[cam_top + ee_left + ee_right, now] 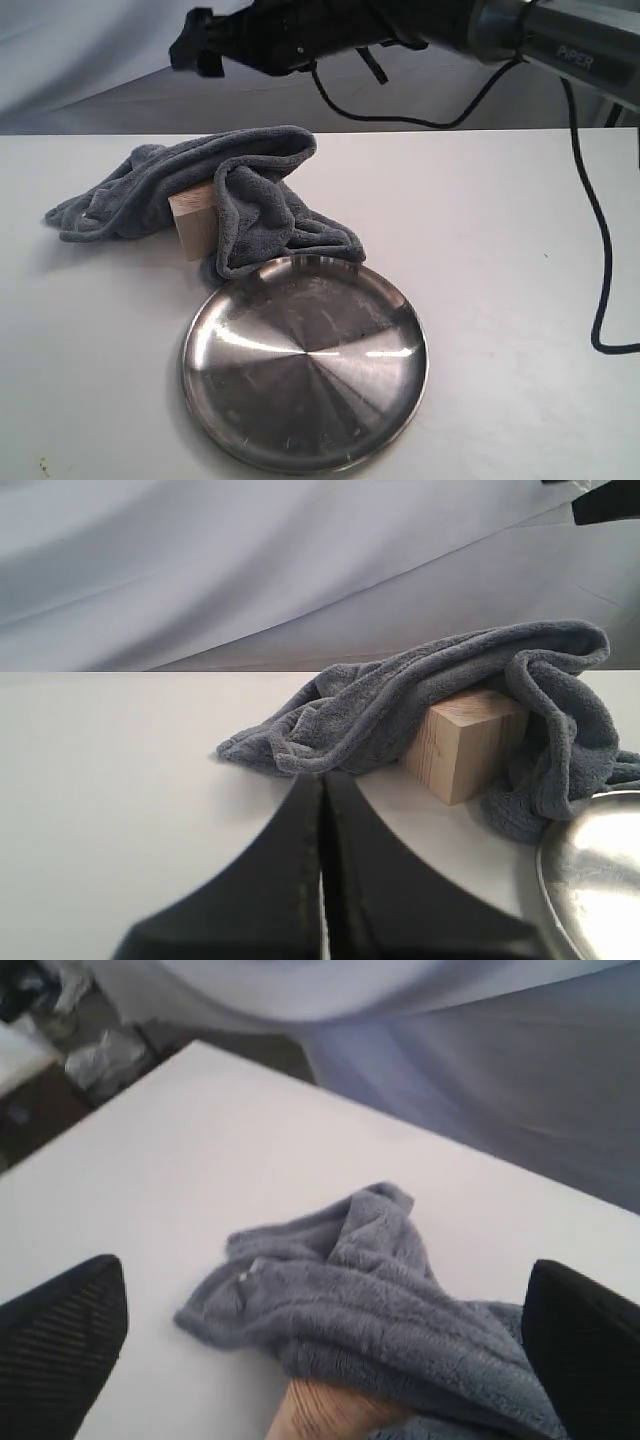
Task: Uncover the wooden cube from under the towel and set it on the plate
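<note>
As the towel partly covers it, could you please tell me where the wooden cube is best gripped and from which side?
Probably low on the wooden cube, on its bare, flat side faces, coming in level with the left pincer, which faces them. The towel lies over its top and far side, so a top-down grip would likely catch cloth.

Pretty simple: towel [250, 170] is fluffy grey-blue fleece, cube [195, 228] is pale wood with visible grain, plate [300, 370] is shiny scratched steel, worktop [500, 250] is smooth matt white.
</note>
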You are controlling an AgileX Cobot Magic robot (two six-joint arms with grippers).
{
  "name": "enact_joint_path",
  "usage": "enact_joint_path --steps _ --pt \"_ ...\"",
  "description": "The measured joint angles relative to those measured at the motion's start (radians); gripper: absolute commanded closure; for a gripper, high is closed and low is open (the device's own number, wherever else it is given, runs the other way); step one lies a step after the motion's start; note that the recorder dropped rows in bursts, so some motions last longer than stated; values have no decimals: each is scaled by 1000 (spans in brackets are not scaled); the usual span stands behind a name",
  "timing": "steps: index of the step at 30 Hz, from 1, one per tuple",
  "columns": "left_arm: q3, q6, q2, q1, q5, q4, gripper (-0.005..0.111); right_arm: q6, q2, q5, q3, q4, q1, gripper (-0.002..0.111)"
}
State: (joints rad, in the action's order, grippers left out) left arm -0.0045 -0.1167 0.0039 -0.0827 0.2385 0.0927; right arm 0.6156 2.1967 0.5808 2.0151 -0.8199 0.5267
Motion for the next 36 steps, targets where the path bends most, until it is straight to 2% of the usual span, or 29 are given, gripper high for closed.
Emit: enact_joint_path --steps 5,11,13,18,21,24,27,36 --pt "0 0 0 0 0 0 106 169 2 90 0 127 75 9" --pt "0 0 0 0 0 0 106 202 2 55 0 458 192 9" --pt "0 0 0 0 0 0 106 148 9 7 0 577 217 9" --pt "0 0 0 0 0 0 106 -145 64 -143 0 788 230 9" --pt "0 0 0 0 0 0 106 -262 120 -181 0 820 221 9" --pt "0 0 0 0 0 0 106 -341 181 -295 0 820 208 9" --pt "0 0 0 0 0 0 106 -358 200 -348 5 820 190 9" --pt "0 0 0 0 0 0 106 -307 270 -359 71 827 162 9"
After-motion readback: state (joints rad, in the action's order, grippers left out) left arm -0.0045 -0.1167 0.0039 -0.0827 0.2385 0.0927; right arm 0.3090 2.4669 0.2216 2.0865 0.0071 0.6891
